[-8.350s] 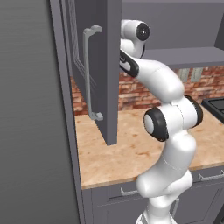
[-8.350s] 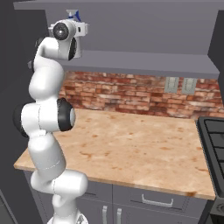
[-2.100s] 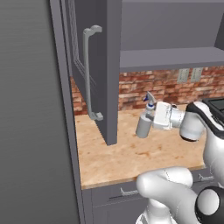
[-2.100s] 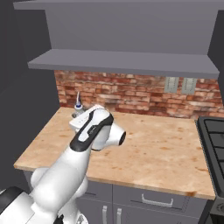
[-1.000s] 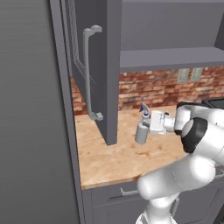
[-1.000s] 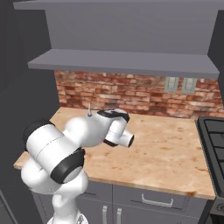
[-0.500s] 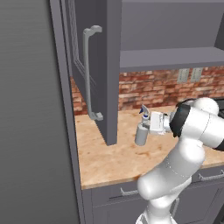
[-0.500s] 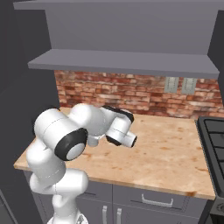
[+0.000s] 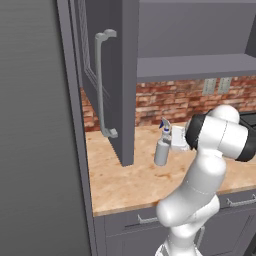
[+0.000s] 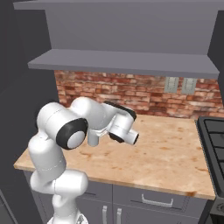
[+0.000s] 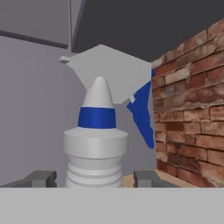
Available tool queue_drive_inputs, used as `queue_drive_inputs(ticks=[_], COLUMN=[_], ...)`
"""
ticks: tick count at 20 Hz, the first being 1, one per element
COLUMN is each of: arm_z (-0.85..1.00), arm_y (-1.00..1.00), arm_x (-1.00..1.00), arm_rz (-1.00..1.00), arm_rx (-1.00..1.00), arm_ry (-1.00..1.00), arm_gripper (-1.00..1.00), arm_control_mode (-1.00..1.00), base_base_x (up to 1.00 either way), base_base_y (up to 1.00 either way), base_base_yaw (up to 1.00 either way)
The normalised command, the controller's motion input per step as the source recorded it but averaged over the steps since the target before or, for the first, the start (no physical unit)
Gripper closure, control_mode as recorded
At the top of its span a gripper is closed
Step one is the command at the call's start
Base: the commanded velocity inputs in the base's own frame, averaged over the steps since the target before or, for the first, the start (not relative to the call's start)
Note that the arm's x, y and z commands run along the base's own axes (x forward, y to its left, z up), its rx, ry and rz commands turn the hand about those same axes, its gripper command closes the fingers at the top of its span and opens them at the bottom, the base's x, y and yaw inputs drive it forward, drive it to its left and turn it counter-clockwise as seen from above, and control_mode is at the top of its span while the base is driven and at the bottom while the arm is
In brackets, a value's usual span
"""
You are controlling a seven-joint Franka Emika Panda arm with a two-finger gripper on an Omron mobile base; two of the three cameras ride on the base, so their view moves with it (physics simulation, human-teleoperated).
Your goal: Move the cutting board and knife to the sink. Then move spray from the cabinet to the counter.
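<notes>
Spray upright on the bench, base touching the wood, just right of the open cabinet door's lower corner. White head with blue tip on top. Tool at the bottle's right side, fingers open around it, with a gap on both sides. Arm bent behind, elbow above the bench front. Bar handle on the door's left face. Brick wall behind, shelf above.

The spray is being kept upright on the bench, just right of the open cabinet door, before the brick wall. It is being flanked by the fingers.
</notes>
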Motion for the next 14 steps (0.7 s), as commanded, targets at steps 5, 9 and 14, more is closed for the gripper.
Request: queue_drive_inputs(ticks=[5, 9, 14], arm_z=[-0.31, -0.3, -0.27], arm_y=[0.0, 0.0, 0.01], arm_x=[-0.02, -0.02, -0.05], arm_rz=[0.0, 0.0, 0.0], arm_rx=[0.0, 0.0, 0.0], arm_ry=[0.0, 0.0, -0.02], arm_gripper=[1.0, 1.0, 1.0], arm_control_mode=[-1.0, -1.0, -1.0], base_base_x=[0.0, 0.0, 0.0], base_base_y=[0.0, 0.0, 0.0], base_base_yaw=[0.0, 0.0, 0.0])
